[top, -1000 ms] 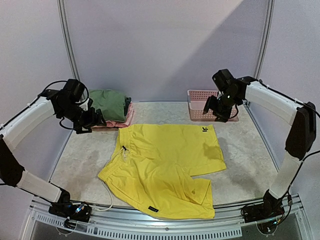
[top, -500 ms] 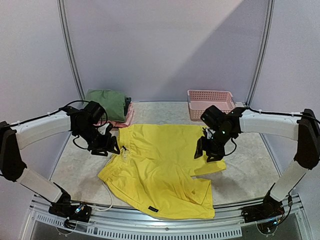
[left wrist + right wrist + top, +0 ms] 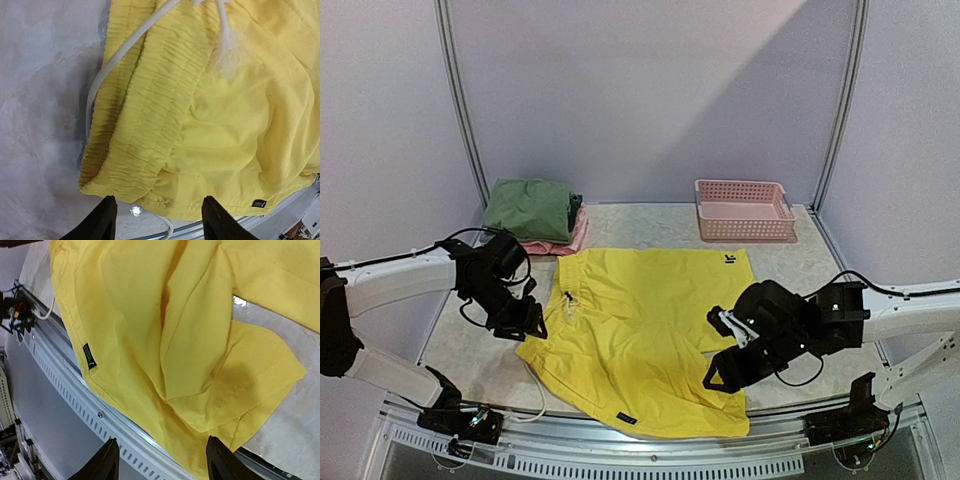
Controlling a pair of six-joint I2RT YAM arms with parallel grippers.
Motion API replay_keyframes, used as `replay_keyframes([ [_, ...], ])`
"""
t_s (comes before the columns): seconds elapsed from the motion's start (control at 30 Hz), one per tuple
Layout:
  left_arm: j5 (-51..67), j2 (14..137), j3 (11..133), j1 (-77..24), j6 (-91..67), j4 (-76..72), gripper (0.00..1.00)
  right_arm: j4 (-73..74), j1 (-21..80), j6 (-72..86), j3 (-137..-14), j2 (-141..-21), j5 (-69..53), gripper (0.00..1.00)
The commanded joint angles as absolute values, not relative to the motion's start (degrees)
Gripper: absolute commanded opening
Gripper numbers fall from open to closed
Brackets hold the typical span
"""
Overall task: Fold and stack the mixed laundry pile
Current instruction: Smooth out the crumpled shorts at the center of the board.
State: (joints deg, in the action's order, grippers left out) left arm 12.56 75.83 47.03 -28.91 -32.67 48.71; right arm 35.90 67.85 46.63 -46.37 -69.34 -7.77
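The bright yellow shorts [image 3: 640, 330] lie spread flat mid-table, waistband to the left, legs to the right. An olive-green shirt [image 3: 532, 208] sits folded at the back left on top of a pink garment [image 3: 568, 238]. My left gripper [image 3: 525, 325] hovers at the waistband's near-left corner. In the left wrist view the gathered waistband [image 3: 145, 125] and white drawstring [image 3: 120, 55] lie just ahead of the open left gripper [image 3: 160, 220]. My right gripper [image 3: 720, 372] hangs over the near leg hem. In the right wrist view it [image 3: 162, 460] is open above the yellow shorts [image 3: 190, 330].
A pink lattice basket [image 3: 743, 208] stands at the back right. A perforated metal rail [image 3: 620, 455] runs along the near edge, right beside the shorts' hem with its black label [image 3: 88, 356]. A white cable [image 3: 535, 395] loops by the near-left corner.
Both arms swung down and forward from the back. The left came from the folded stack to the waistband corner, the right from the basket to the near leg hem. The left jaws narrowed.
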Motion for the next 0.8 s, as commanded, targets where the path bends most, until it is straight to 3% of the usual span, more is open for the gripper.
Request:
replay_keyframes([
  [0.0,12.29,74.11,43.54,-30.21,-35.49,46.94,0.58,33.13,72.63,43.99,-46.14,-71.96,2.51,0.55],
  [0.3,9.11,70.42,40.62,-30.59,-39.29,48.61,0.58,34.02,74.97,42.95,-48.16,-79.51,6.64,0.46],
  [0.63,9.22,68.53,38.94,-30.59,-41.40,48.49,0.58,34.05,77.75,42.67,-48.26,-83.96,7.29,0.45],
  [0.77,9.85,68.37,38.09,-30.59,-42.33,47.55,0.59,35.31,78.04,43.02,-49.44,-86.40,10.12,0.39],
])
